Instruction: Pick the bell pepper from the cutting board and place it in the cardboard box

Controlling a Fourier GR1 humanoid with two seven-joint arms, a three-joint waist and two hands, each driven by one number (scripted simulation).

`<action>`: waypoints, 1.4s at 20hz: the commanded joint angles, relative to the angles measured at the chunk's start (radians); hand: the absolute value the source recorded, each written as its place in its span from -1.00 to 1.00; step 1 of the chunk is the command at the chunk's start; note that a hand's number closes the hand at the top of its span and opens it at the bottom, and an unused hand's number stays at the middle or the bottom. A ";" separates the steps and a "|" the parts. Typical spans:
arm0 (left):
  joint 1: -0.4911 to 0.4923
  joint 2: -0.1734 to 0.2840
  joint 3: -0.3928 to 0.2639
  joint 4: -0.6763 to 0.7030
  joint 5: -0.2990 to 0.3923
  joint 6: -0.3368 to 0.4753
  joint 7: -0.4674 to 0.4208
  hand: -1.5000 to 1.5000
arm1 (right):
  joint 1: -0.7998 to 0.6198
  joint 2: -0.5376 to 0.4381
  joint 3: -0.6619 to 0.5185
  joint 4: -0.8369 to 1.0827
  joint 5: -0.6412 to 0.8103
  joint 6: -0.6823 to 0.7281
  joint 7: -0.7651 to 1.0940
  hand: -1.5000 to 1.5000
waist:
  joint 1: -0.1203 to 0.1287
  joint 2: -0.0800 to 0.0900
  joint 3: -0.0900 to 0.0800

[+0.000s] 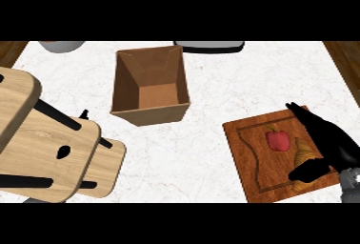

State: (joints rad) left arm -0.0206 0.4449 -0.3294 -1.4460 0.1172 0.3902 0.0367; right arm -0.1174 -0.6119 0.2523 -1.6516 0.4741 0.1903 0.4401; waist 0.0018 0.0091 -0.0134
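One bell pepper [277, 139] on cutting board [247, 159]

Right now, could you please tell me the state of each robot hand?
Left robot hand: mostly hidden behind the wooden shelf.
Right robot hand: open, fingers straight, over the cutting board beside the bell pepper, holding nothing.

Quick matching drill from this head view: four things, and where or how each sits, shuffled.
Things:
1. bell pepper
2. cardboard box
3. tiered shelf
4. right robot hand

Places or states:
A. open and holding nothing, centre back of the counter
B. on the cutting board, red
C. at the left edge, pale wood
D. open, over the board's right side

Pairs: 1-B, 2-A, 3-C, 4-D
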 commanded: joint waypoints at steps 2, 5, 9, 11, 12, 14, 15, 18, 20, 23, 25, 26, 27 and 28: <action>0.020 0.024 0.091 0.006 0.026 -0.061 -0.074 0.00 | 0.052 0.036 0.008 -0.084 0.047 0.017 0.050 -1.00 | -0.004 -0.011 0.013; 0.040 0.057 0.081 -0.127 0.009 -0.057 0.026 0.00 | 0.034 0.036 -0.031 0.077 0.072 -0.023 -0.077 -1.00 | 0.007 -0.010 0.014; -0.031 0.021 0.115 -0.035 0.000 -0.078 0.012 0.00 | 0.027 0.055 -0.044 0.047 0.063 0.026 -0.067 -1.00 | -0.003 -0.009 0.013; -0.024 0.025 0.104 -0.060 -0.015 -0.092 0.035 0.00 | -0.017 0.137 0.015 0.083 0.141 -0.019 -0.021 -1.00 | 0.002 -0.009 0.014; 0.014 0.025 0.106 -0.100 -0.015 -0.087 0.046 0.00 | 0.016 0.137 0.007 0.083 0.152 -0.034 -0.040 -1.00 | 0.002 -0.010 0.014; 0.022 -0.016 0.087 -0.065 -0.067 -0.061 0.008 0.00 | 0.038 0.116 -0.029 0.065 0.130 -0.006 -0.081 -1.00 | -0.002 -0.010 0.014; 0.052 -0.028 0.091 -0.081 -0.072 -0.044 -0.001 0.00 | 0.046 0.085 -0.066 -0.006 0.096 0.049 -0.047 -1.00 | -0.003 -0.011 0.013; 0.007 0.011 0.158 -0.056 -0.027 -0.111 0.004 0.00 | 0.016 0.100 -0.087 0.186 0.133 -0.022 -0.189 -1.00 | 0.002 -0.009 0.014; 0.045 -0.026 0.122 -0.101 -0.074 -0.084 0.033 0.00 | -0.042 0.190 -0.044 0.196 0.186 -0.033 -0.114 -1.00 | 0.005 -0.009 0.014; 0.012 -0.057 0.125 -0.084 -0.104 -0.073 0.049 0.00 | -0.022 0.173 -0.077 0.147 0.172 0.012 -0.104 -1.00 | 0.000 -0.010 0.014; -0.010 -0.076 0.125 -0.068 -0.105 -0.090 0.050 0.00 | -0.012 0.181 -0.074 0.140 0.183 0.015 -0.113 -1.00 | -0.001 -0.009 0.014; 0.023 -0.053 0.136 -0.090 -0.121 -0.102 0.072 0.00 | 0.000 0.209 -0.064 0.146 0.204 -0.001 -0.114 -1.00 | 0.000 -0.010 0.014; 0.039 -0.010 0.167 -0.115 -0.083 -0.140 0.048 0.00 | 0.005 0.156 -0.108 0.205 0.177 -0.010 -0.206 -1.00 | 0.002 -0.010 0.014; -0.008 -0.054 0.165 -0.043 -0.085 -0.145 0.020 0.00 | -0.045 0.190 -0.085 0.238 0.214 -0.003 -0.162 -1.00 | 0.001 -0.008 0.014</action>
State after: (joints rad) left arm 0.0291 0.3988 -0.1965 -1.4760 0.0203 0.2849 0.0565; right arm -0.1247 -0.4353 0.1802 -1.4846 0.6612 0.1870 0.3057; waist 0.0042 0.0061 -0.0104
